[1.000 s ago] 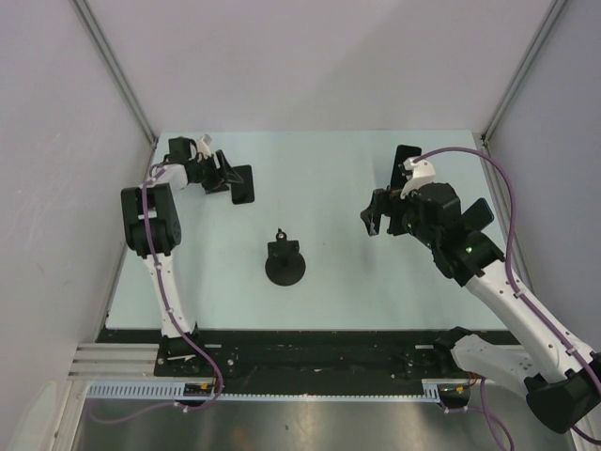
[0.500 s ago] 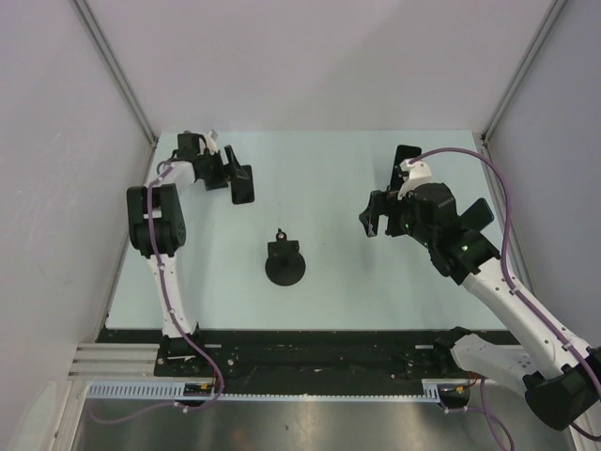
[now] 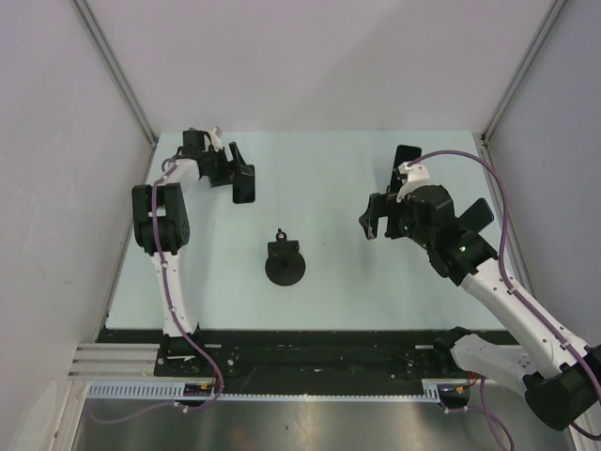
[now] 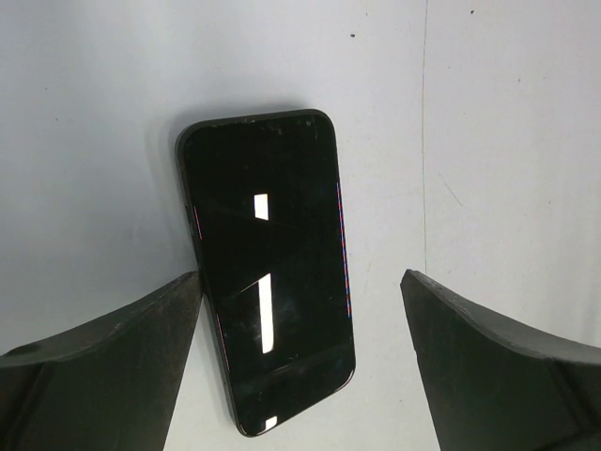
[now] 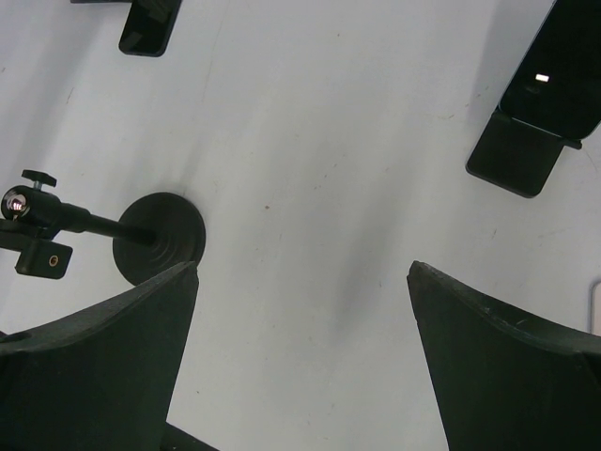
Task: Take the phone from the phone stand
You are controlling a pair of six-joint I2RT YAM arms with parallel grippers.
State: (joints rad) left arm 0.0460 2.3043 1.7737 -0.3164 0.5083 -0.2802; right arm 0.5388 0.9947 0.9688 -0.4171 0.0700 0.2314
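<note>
Left end effector (image 4: pixel 300 276) open, jaws spread wide, gripping nothing. Phone (image 4: pixel 268 235) lies flat and screen up on the counter (image 3: pixel 329 188), directly under the left end effector and between its fingers (image 4: pixel 103 366), nearer the finger on the left of the wrist view. Contact with that finger cannot be told. Right end effector (image 5: pixel 302 268) open and empty, over bare counter. Round-base phone stand (image 3: pixel 284 263) holds no phone and sits to the left of the right end effector in its wrist view, well apart from the phone. Angled black holder (image 5: pixel 518 155) beyond the right end effector, upper right of its wrist view.
</note>
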